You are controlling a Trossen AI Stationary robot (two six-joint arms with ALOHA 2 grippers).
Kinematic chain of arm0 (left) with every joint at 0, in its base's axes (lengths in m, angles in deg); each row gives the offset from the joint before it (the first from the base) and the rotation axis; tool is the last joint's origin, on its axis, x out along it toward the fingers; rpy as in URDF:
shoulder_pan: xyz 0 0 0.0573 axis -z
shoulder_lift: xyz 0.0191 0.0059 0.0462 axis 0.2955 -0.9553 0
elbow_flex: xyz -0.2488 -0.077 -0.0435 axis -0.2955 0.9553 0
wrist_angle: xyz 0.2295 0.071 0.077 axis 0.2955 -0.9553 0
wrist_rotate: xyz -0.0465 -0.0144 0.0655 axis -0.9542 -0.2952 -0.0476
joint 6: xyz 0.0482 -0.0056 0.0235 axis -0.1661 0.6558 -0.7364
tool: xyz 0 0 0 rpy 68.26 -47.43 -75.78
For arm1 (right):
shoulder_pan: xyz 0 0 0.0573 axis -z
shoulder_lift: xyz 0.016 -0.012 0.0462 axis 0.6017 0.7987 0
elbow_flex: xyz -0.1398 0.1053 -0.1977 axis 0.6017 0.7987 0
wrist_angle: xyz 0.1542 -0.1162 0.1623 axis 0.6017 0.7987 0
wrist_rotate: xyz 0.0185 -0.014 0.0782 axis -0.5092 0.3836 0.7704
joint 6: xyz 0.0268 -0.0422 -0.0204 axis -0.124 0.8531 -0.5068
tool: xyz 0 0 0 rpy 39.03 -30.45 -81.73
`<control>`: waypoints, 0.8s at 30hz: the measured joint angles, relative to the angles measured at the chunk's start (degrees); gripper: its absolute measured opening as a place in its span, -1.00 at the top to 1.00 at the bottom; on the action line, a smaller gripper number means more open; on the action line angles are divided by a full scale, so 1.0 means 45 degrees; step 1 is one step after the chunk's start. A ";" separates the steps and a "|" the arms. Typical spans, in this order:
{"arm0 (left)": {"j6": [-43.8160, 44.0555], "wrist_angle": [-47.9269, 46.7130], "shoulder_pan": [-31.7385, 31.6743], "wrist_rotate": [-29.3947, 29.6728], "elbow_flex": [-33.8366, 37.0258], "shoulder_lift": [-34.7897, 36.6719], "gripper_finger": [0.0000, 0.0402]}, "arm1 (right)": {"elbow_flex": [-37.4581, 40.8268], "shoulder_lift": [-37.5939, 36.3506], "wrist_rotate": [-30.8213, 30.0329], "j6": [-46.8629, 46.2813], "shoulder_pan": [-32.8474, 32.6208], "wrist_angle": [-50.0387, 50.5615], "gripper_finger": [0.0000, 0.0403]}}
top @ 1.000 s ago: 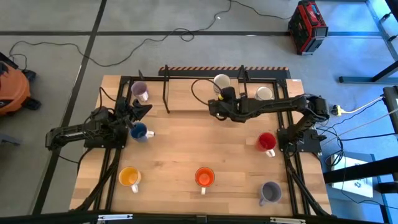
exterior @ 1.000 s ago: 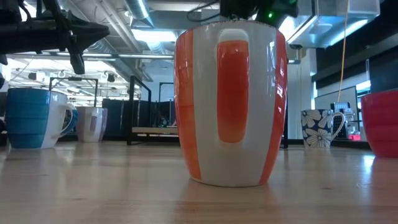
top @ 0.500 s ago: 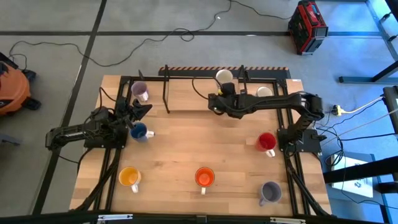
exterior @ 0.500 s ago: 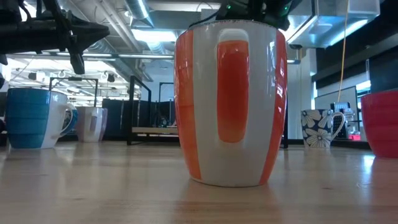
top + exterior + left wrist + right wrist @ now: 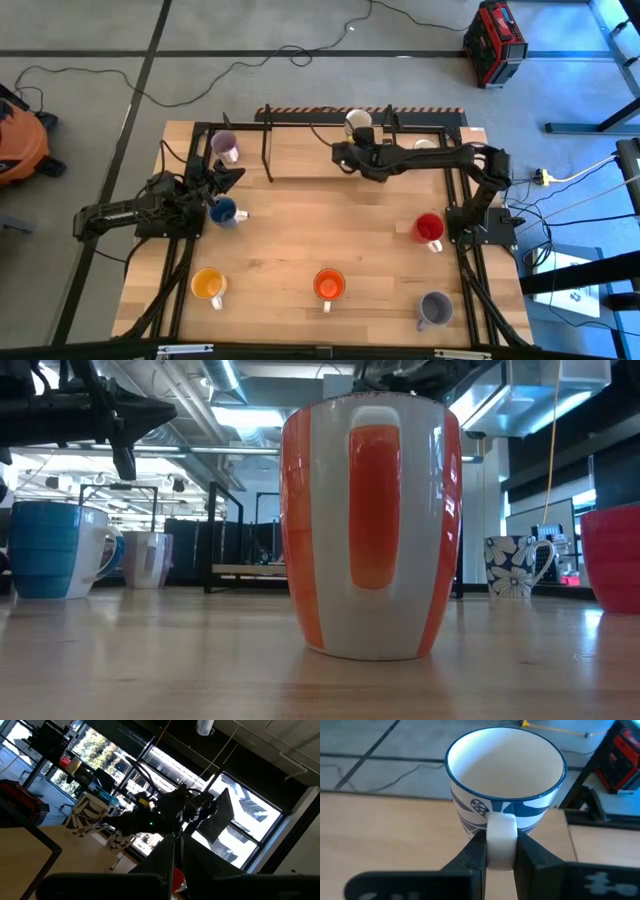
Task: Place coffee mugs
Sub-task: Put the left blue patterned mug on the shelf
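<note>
— What was the right gripper (image 5: 499, 851) doing?
— It pinched the handle of a white, blue-patterned mug (image 5: 505, 785) at the desk's (image 5: 300, 225) far edge.
— And the left gripper (image 5: 222, 181)?
— Pressed together, holding nothing, beside the blue mug (image 5: 224, 211) near the left edge; the orange mug (image 5: 371, 525) stood at the near edge.

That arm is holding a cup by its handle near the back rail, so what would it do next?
Probably carry on toward the back edge, then lower it. The right gripper pinches the white-and-blue mug by its handle, upright, near the black rail.
</note>
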 joint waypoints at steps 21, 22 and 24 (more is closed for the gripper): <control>0.0020 0.0005 0.0000 -0.0008 0.0000 0.0000 0.86 | -0.0009 0.0583 0.0379 -0.0928 0.0705 0.0612 0.80; 0.0020 0.0005 0.0001 -0.0006 0.0000 0.0000 0.86 | -0.0009 0.0583 0.0374 -0.1110 0.0706 0.0699 0.80; 0.0020 0.0005 0.0001 -0.0006 0.0000 0.0000 0.86 | -0.0014 0.0583 0.0327 -0.1369 0.0714 0.0891 0.79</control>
